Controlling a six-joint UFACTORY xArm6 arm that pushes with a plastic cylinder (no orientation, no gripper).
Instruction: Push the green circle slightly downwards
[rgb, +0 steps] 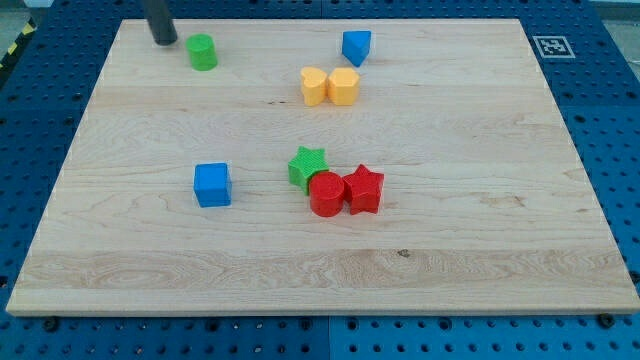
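No jaws; bare rod only. My tip (164, 41) sits far left, just left of the green circle (202, 52). Best to swing behind its far edge, then nudge nearward briefly.

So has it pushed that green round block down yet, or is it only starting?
Only starting, as far as one picture shows. Done: my tip is at the board's top-left corner, just left of the green circle. In hand: lining up; a sliver of wood shows between them. Left: getting above the circle and nudging it toward the view's bottom.
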